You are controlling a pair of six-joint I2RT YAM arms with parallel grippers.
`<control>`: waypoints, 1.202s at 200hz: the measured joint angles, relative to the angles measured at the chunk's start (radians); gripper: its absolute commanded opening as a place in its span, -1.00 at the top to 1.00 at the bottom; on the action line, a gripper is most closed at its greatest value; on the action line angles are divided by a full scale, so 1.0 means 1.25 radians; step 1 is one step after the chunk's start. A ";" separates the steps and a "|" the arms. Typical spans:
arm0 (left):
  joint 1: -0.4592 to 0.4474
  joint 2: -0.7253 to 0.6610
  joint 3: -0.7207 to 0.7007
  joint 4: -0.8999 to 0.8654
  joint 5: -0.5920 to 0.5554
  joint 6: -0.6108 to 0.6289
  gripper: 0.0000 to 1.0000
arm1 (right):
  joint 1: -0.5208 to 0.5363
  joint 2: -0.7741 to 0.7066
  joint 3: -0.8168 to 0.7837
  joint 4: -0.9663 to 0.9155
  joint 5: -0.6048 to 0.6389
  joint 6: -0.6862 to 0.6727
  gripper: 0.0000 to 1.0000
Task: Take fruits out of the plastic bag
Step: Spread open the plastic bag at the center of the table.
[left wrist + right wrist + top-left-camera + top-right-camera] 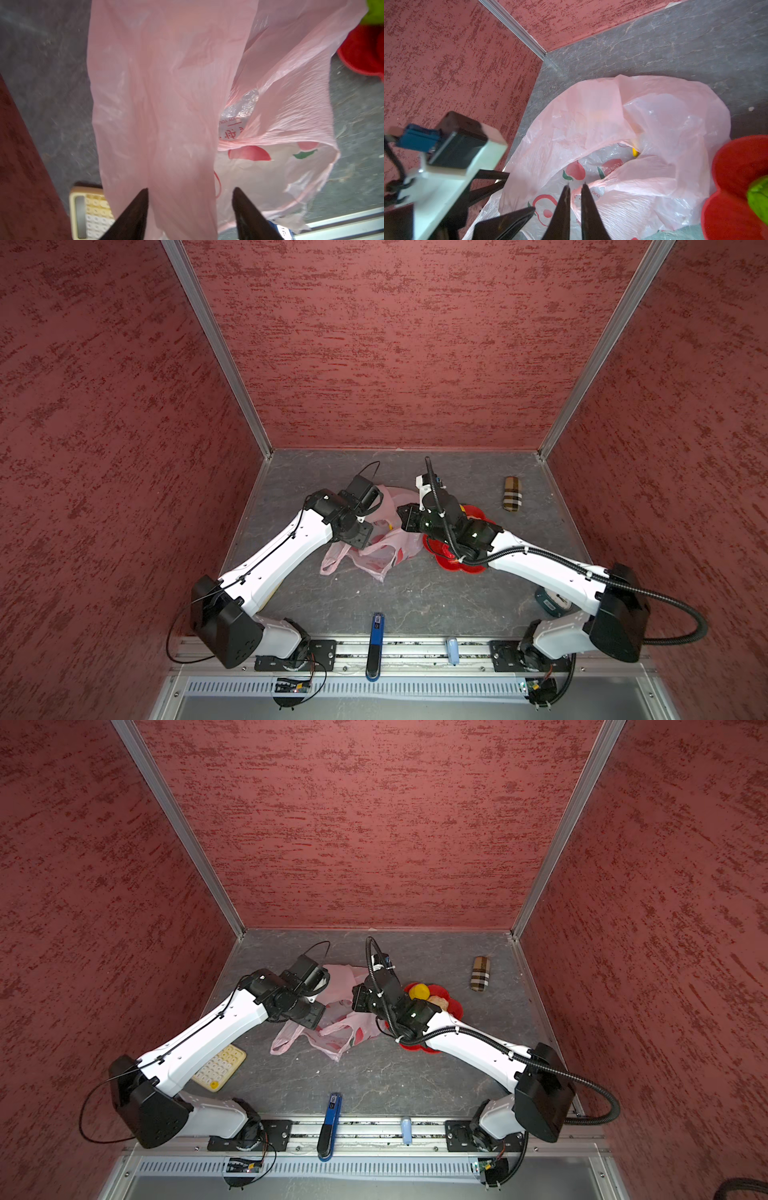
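Note:
The pale-pink plastic bag (pixel 374 556) (pixel 332 1036) lies crumpled mid-table between both arms. My left gripper (pixel 190 190) is open, and a pink strip of the bag (pixel 166 83) runs between its fingers, against one of them and clear of the other. My right gripper (pixel 575 186) is nearly shut and empty above the bag's mouth (pixel 612 114). Inside the bag a bit of yellow fruit (pixel 635 152) shows. On the red flower-shaped plate (pixel 455 1006) lie a small yellow round fruit (pixel 419 992) and a beige lumpy one (pixel 439 1002). A green fruit (pixel 758 195) also rests on the plate.
A cream calculator (pixel 220 1067) lies under the left arm. A plaid case (pixel 512 493) sits at the back right. A blue-and-black tool (pixel 376 645) lies across the front rail, with a pale blue item (pixel 452 649) beside it. A teal object (pixel 550 603) is under the right arm. Red walls enclose three sides.

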State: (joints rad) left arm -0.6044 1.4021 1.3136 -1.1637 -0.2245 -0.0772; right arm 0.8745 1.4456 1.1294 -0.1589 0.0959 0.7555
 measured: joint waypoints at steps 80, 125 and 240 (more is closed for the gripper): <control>0.078 -0.104 -0.081 0.171 0.000 -0.072 1.00 | 0.044 0.128 0.074 -0.008 -0.057 0.003 0.70; 0.113 -0.220 -0.180 0.238 0.041 -0.197 1.00 | 0.076 0.282 0.194 -0.006 -0.099 0.040 0.70; 0.191 -0.432 -0.405 0.348 0.247 -0.452 1.00 | 0.080 0.505 0.348 -0.055 -0.082 0.130 0.58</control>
State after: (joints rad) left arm -0.3653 0.8627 0.8070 -0.7288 0.0841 -0.6418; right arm 0.9749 2.0769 1.5642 -0.2276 -0.0067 0.9184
